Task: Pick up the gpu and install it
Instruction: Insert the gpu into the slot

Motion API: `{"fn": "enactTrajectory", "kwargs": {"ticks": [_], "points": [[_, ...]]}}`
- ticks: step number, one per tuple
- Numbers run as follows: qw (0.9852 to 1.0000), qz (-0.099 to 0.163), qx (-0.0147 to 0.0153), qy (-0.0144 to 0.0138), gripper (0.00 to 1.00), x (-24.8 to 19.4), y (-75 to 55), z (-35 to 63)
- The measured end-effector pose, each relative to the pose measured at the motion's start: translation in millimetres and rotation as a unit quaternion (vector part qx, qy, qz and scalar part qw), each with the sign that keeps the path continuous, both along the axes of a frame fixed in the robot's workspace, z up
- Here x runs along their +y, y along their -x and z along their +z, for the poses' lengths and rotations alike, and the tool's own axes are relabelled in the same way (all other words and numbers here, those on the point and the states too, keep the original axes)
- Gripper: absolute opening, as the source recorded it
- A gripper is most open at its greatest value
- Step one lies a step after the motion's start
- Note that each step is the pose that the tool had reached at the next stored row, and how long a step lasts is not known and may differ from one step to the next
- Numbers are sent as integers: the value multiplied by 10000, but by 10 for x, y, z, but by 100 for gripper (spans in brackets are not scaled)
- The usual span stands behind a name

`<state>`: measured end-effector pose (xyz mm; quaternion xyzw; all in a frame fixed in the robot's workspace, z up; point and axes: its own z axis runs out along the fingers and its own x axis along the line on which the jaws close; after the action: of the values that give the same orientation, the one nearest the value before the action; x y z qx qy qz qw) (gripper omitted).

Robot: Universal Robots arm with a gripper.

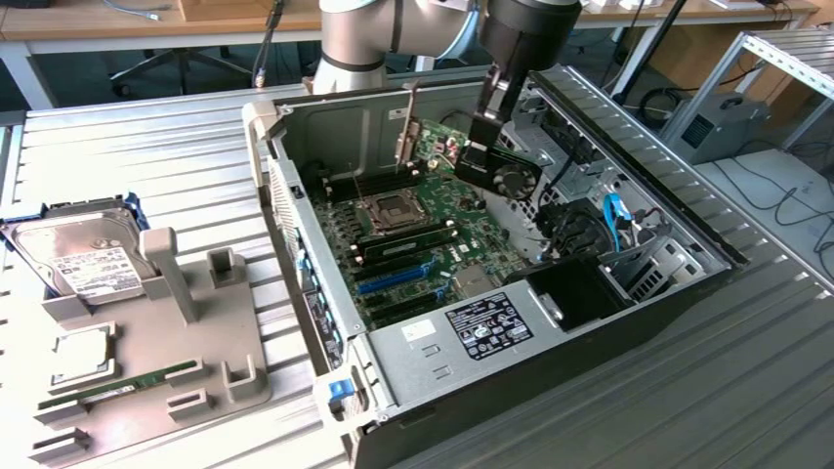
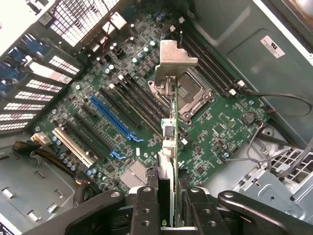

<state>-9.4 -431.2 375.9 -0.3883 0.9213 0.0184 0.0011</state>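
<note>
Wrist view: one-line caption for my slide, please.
End effector shut on the gpu, holding it edge-on above the motherboard inside the open computer case.

The gpu (image 1: pixel 497 162) hangs above the motherboard (image 1: pixel 431 230) inside the case (image 1: pixel 521 366); the hard drive (image 1: pixel 81 259) lies outside it.

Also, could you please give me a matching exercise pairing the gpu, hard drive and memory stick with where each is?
Things:
1 gpu
2 hard drive
3 memory stick

Places:
A on edge in the grey tray
B label up, beside the tray's tall post
C over the open case, gripper jaws shut on it

Pairs: 1-C, 2-B, 3-A
</note>
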Motion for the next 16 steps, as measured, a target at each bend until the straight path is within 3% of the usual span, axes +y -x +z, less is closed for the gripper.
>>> {"fn": "enactTrajectory", "kwargs": {"ticks": [16], "points": [[9995,308,0,0,26,0,0,-1]]}}
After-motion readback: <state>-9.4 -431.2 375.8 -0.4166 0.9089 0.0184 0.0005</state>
